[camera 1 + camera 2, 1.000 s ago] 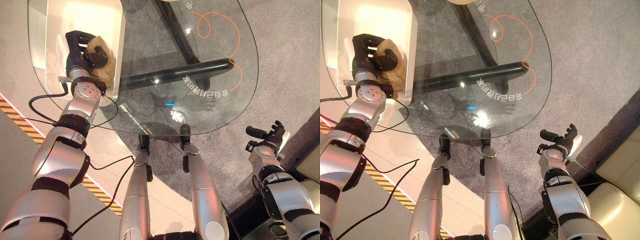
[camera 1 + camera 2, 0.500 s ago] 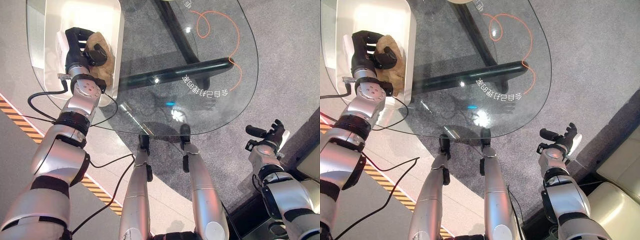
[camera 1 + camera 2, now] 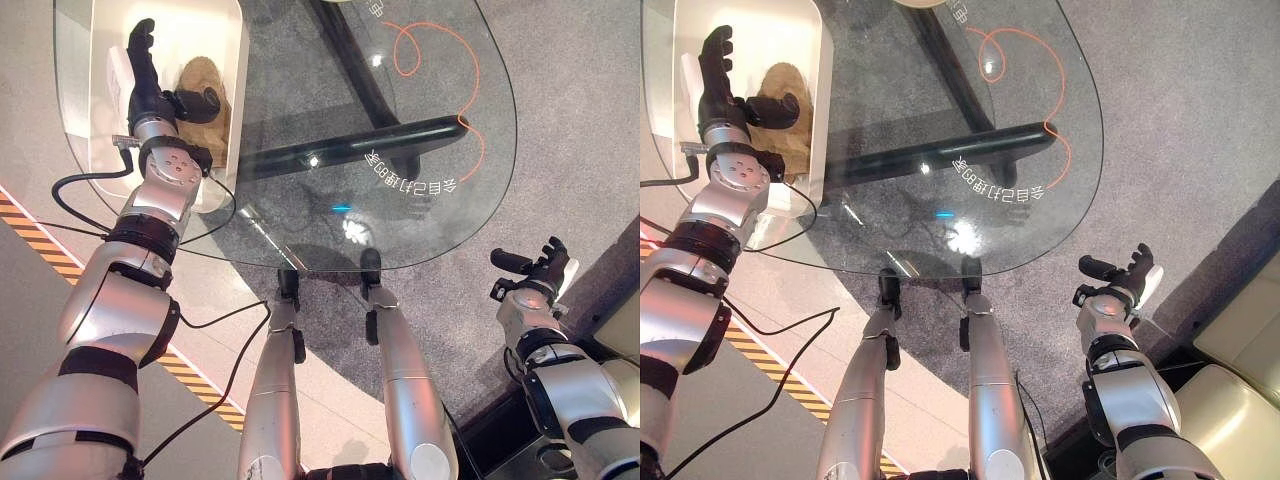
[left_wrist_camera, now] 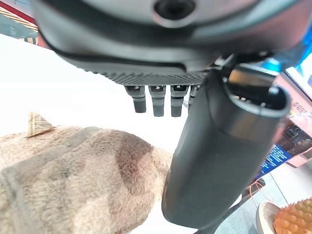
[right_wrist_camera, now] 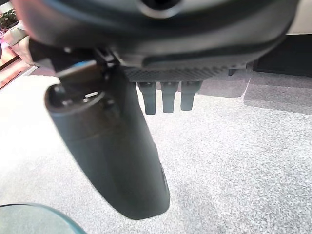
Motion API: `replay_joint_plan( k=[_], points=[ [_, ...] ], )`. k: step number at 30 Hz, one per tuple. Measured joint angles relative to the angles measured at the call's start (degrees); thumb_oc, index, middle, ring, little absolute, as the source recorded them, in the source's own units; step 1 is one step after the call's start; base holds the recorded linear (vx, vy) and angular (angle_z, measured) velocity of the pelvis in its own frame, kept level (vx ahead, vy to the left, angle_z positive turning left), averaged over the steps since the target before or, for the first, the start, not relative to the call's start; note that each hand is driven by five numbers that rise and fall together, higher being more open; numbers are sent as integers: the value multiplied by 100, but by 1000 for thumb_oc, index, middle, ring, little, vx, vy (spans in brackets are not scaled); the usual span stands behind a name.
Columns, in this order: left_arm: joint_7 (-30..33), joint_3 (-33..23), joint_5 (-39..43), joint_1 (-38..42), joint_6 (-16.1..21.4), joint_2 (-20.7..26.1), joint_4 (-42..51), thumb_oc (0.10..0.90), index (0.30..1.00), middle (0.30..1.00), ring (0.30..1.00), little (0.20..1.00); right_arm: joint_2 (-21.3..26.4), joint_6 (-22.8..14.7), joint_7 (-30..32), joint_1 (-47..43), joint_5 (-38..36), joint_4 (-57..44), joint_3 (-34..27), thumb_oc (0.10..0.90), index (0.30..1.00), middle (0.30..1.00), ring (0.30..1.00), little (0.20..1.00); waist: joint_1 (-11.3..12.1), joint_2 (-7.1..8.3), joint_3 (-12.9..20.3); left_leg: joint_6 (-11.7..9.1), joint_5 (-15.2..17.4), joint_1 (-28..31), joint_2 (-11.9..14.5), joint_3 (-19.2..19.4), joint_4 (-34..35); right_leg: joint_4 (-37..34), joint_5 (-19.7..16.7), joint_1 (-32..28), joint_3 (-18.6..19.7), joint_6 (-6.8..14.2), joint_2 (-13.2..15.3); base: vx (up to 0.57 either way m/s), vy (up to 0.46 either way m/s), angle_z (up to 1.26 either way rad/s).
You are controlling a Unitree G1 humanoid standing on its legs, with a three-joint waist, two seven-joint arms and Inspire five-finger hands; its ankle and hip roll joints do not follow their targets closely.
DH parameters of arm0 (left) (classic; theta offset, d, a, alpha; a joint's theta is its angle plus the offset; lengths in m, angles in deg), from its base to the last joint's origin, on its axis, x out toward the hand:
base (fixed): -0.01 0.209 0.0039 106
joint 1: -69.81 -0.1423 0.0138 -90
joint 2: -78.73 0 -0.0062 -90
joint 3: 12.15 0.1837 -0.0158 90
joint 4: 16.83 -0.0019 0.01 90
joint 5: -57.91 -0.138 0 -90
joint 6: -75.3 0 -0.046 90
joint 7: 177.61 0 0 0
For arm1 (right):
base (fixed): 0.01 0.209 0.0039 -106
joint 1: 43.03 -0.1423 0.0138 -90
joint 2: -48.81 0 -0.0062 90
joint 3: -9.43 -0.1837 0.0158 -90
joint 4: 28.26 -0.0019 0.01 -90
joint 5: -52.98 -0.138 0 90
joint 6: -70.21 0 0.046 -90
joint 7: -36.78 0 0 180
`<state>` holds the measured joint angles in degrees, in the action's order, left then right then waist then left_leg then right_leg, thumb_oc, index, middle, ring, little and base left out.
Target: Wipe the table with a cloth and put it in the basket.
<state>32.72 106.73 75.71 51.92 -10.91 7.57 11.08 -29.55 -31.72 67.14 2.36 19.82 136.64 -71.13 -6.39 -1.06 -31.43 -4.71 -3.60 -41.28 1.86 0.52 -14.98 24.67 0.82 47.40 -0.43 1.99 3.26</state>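
Grey carpet under a glass surface, with the white basket at its left end: final step, cloth let go.
Cloth lies bunched in the basket; left hand above it, fingers straight, thumb just beside the cloth, grasping nothing. Next, judged: lift that hand clear of the basket. Right hand hangs relaxed off the surface.
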Motion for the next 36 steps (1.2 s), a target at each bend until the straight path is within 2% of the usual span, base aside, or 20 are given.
replay_joint_plan(
  k=[11, 17, 21, 25, 27, 29, 32, 36],
  points=[
    [14, -1, 2, 1, 21, 3, -1, 800, 900, 900, 900, 900, 0, 0, -56, 13, -2, 3, 2, 800, 900, 900, 900, 900, 2, 0, 0, 0, 0, 13, -1, -1, -20, 19, -4, -15, 0, -2, -1, 1, -9, 0],
    [32, -76, 73, -140, 368, 160, 134, 800, 900, 900, 900, 900, -73, 2, -212, 167, -4, 1, 39, 800, 900, 900, 900, 900, 19, 0, 0, 0, 0, 225, -2, -8, -9, 11, -12, -230, 0, -1, 0, 3, -11, 0],
    [44, -422, 276, -650, 751, 331, 709, 800, 900, 900, 900, 900, -91, 12, -369, 461, -1, -2, 67, 800, 900, 900, 900, 900, 70, -1, 2, -4, 5, 687, 13, -9, 100, -118, -16, -696, -5, 9, -11, 18, -13, -1],
    [47, -999, 503, -1387, 1049, 478, 1161, 800, 900, 900, 900, 900, -106, 27, -526, 887, 43, -4, 32, 800, 900, 900, 900, 900, 169, -13, 9, -12, -30, 1448, 95, -5, 439, -648, -133, -1541, -45, 69, -79, 31, -29, -5],
    [18, -1323, 565, -1835, 1114, 554, 1238, 800, 900, 900, 900, 900, -110, 36, -659, 1146, 55, -10, -154, 800, 900, 900, 900, 900, 202, -25, 35, -28, -89, 1918, 114, 5, 766, -950, -182, -1993, -62, 84, -87, 54, 0, -1],
    [-7, -1531, 647, -2088, 1123, 672, 1291, 800, 900, 900, 900, 900, -89, 38, -742, 1355, 73, -9, -290, 800, 900, 900, 900, 900, 289, -36, 72, -25, -110, 2146, 130, 15, 936, -1134, -186, -2214, -72, 75, -70, 53, 7, -3],
    [-280, -2206, 1012, -2690, 1126, 838, 1363, 800, 900, 900, 900, 900, -98, 154, -951, 1709, 194, -7, -483, 800, 900, 900, 900, 900, 387, -49, 80, 14, -218, 2652, 155, 49, 1326, -1540, -335, -2740, -83, 96, -103, 60, 8, -3],
    [-765, -2654, 1326, -3708, 1125, 802, 1419, 800, 900, 900, 900, 900, -107, 202, -1165, 2209, 476, -56, -643, 800, 900, 900, 900, 900, 453, -177, 313, 46, -251, 3181, 159, 60, 1722, -2091, -483, -3362, -147, 109, -106, 74, 17, 3]
  ],
)
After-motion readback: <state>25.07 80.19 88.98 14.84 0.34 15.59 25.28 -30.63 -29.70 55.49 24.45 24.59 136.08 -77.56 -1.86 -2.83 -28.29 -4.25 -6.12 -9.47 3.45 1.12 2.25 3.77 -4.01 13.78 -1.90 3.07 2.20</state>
